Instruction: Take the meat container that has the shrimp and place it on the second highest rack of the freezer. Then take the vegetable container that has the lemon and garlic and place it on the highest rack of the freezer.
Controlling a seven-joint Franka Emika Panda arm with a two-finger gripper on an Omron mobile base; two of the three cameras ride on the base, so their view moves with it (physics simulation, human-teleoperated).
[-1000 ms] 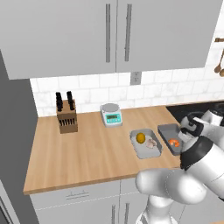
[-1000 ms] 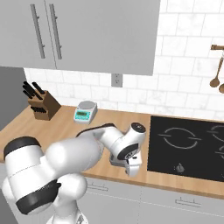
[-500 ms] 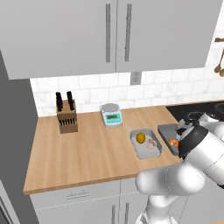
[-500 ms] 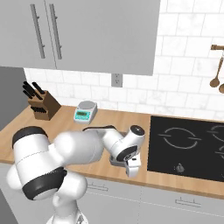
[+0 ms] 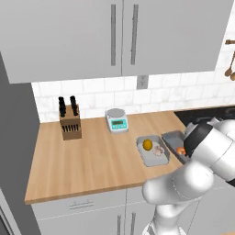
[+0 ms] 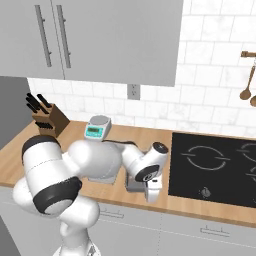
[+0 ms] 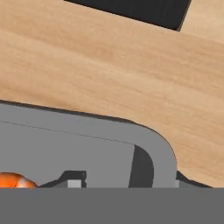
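Pincer (image 7: 124, 183) lowered — straddling meat container (image 7: 87, 131) rim | grip unclear | counter (image 7: 109, 65) open beyond

Glossy white rounded arm (image 6: 95, 160), dark joint bands, bulbous segments

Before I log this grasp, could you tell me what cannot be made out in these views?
- Gripper: the jaws are hidden by the hand in the right base view; open or shut is unclear.
- Meat container: its right side is covered by the arm in the left base view.
- Shrimp: cut off at the bottom of the hand view.
- Garlic: too small for detail.
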